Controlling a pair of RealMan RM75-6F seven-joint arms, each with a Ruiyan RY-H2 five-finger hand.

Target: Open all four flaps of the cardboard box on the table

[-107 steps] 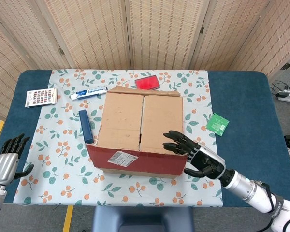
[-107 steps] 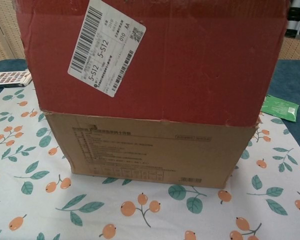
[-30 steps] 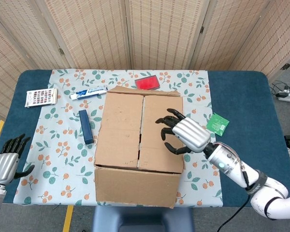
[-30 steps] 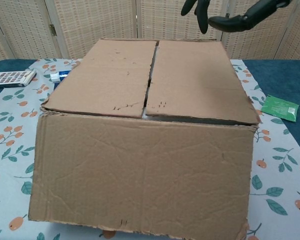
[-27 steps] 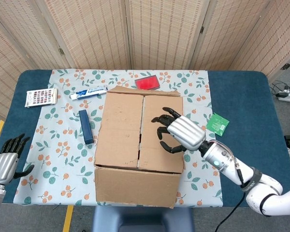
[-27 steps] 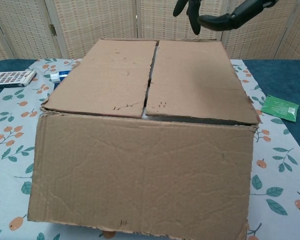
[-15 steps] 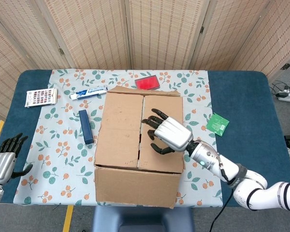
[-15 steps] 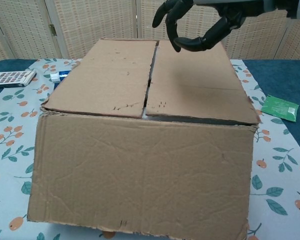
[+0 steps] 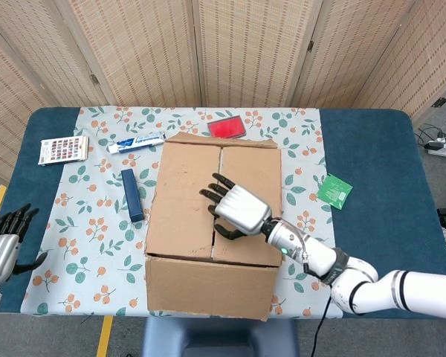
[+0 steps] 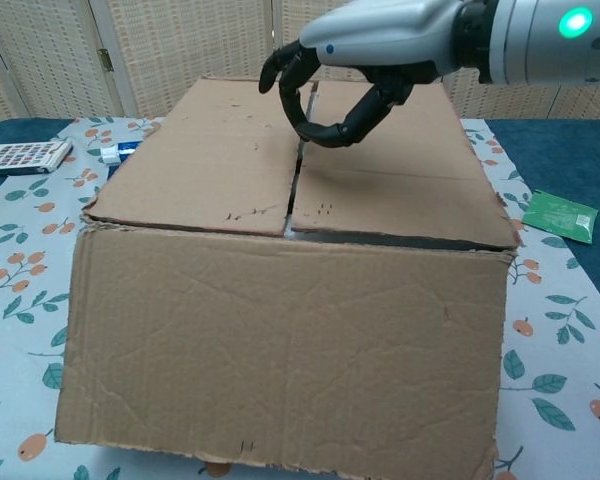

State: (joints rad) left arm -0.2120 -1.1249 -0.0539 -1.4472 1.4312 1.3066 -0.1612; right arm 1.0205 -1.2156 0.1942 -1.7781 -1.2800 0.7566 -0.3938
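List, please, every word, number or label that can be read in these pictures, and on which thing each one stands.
None can be read.
Toothpaste tube: blue print, too small to read.
Patterned card: rows of small marks, too blurred to read.
Green packet: marks too small to read.
Red item and blue bar: no text shows.
Cardboard box: plain flaps, no label in view.

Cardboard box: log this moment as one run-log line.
cardboard box: top flaps closed, near flap down | right hand: fingers apart, above centre seam, holds nothing | left hand: idle at table's left edge
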